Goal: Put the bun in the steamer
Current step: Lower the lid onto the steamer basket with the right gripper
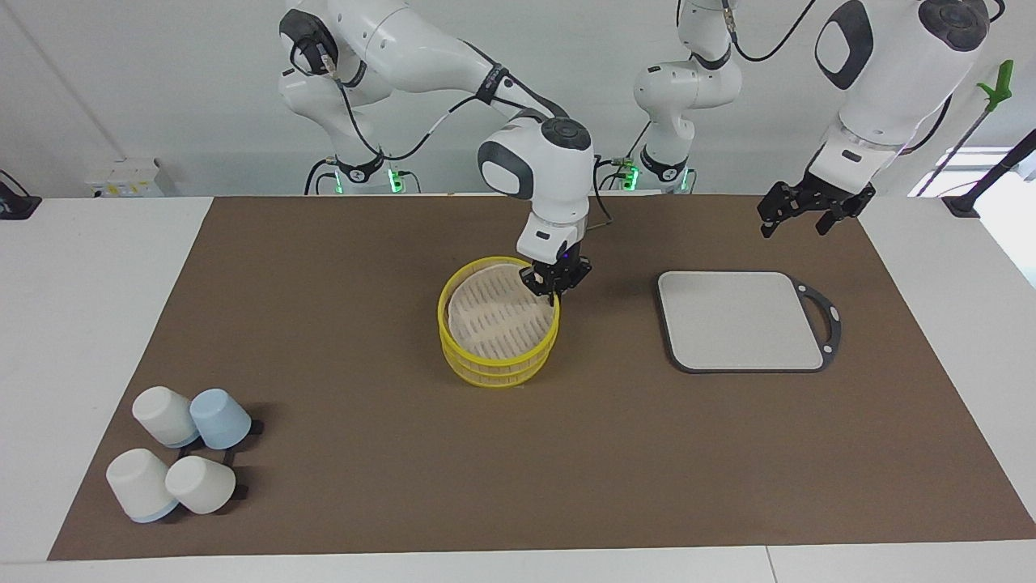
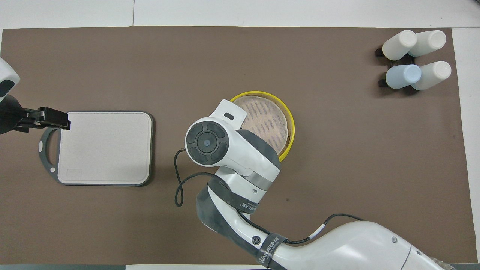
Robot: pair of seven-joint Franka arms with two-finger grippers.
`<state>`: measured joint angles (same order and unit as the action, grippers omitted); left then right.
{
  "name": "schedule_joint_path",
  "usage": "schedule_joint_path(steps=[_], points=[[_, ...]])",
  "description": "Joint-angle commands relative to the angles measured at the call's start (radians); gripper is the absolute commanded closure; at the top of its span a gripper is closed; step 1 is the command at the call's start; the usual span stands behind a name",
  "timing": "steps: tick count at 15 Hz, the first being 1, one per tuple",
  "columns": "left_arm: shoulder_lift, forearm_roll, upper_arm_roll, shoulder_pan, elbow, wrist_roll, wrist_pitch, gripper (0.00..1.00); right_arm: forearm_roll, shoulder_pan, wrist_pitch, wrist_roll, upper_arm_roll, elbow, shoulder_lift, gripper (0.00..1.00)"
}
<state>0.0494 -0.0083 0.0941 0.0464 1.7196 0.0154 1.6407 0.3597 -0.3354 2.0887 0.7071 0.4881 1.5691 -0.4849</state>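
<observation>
The yellow steamer (image 1: 498,358) stands in the middle of the brown mat, its slatted pale floor bare; in the overhead view the steamer (image 2: 289,114) is partly covered by my right arm's wrist. My right gripper (image 1: 554,290) is shut on the steamer's top rim, at the side nearest the robots toward the left arm's end. The upper tier sits raised a little off the lower one. My left gripper (image 1: 797,217) hangs open and holds nothing, over the mat beside the board's handle; the left gripper (image 2: 56,118) shows at the overhead view's edge. The bun is out of view.
A grey rectangular board (image 1: 740,320) with a dark handle lies toward the left arm's end of the mat; the board (image 2: 105,148) is bare. Several upturned white and pale blue cups (image 1: 182,461) cluster at the right arm's end, farthest from the robots, the cups (image 2: 412,60) on small dark stands.
</observation>
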Motion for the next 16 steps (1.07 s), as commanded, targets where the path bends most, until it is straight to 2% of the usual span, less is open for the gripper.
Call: schedule_joint_path(steps=[1, 16], points=[[0.021, -0.015, -0.004, -0.005, 0.014, -0.021, 0.001, 0.00, 0.019, -0.007, 0.014, 0.037, 0.001, 0.026, 0.023, 1.00], [0.026, -0.013, -0.004, -0.014, 0.021, -0.014, 0.005, 0.00, 0.061, 0.003, 0.021, 0.026, 0.003, 0.058, 0.032, 1.00]])
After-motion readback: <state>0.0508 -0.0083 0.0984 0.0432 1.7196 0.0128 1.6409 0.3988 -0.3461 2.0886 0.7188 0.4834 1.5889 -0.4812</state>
